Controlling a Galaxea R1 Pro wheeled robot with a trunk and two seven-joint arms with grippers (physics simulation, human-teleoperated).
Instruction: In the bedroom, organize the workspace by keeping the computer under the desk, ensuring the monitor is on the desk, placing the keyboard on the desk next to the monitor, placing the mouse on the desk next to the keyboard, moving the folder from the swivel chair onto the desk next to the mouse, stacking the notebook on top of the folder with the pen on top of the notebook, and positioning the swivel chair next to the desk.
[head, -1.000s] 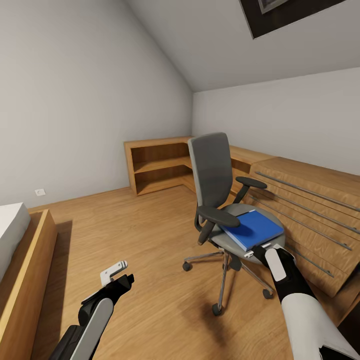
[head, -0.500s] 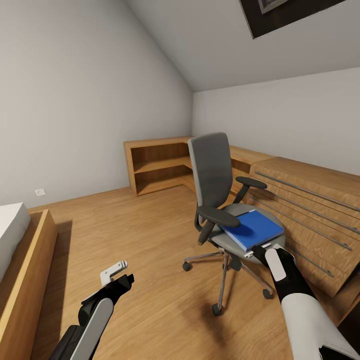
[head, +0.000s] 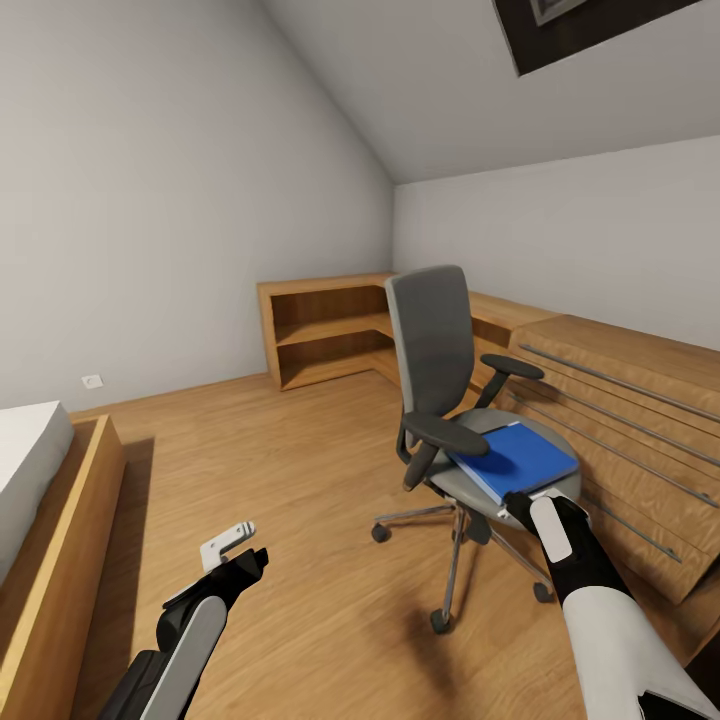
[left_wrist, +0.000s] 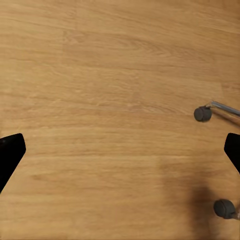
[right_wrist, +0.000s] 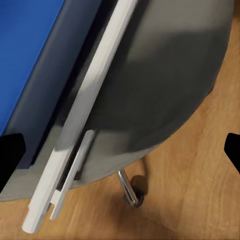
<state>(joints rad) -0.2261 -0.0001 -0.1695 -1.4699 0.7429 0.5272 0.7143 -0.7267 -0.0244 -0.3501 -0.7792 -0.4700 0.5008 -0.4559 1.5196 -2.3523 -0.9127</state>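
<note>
The swivel chair (head: 437, 352) stands on the wood floor with its grey back upright. The blue folder (head: 515, 458) lies flat on its grey seat (head: 470, 484). My right gripper (head: 520, 497) hovers at the seat's near edge, over the near edge of the folder, and is open. In the right wrist view the folder (right_wrist: 30, 50) and a white strip along its edge lie on the seat (right_wrist: 165, 90), between that gripper's (right_wrist: 120, 150) spread black fingertips (right_wrist: 10, 152). My left gripper (head: 238, 542) hangs open over bare floor, to the left of the chair. The desk, monitor, keyboard and mouse are out of view.
Low light-wood cabinets (head: 620, 420) with long bar handles run along the right wall behind the chair. An open wooden shelf unit (head: 320, 330) fills the far corner. A bed in a wooden frame (head: 60, 500) stands at the left. Chair castors (left_wrist: 202, 114) show near my left gripper (left_wrist: 120, 152).
The whole picture has shifted a little to the right, so the camera has moved. Both arms hold the same pose and the folder still lies on the chair.
</note>
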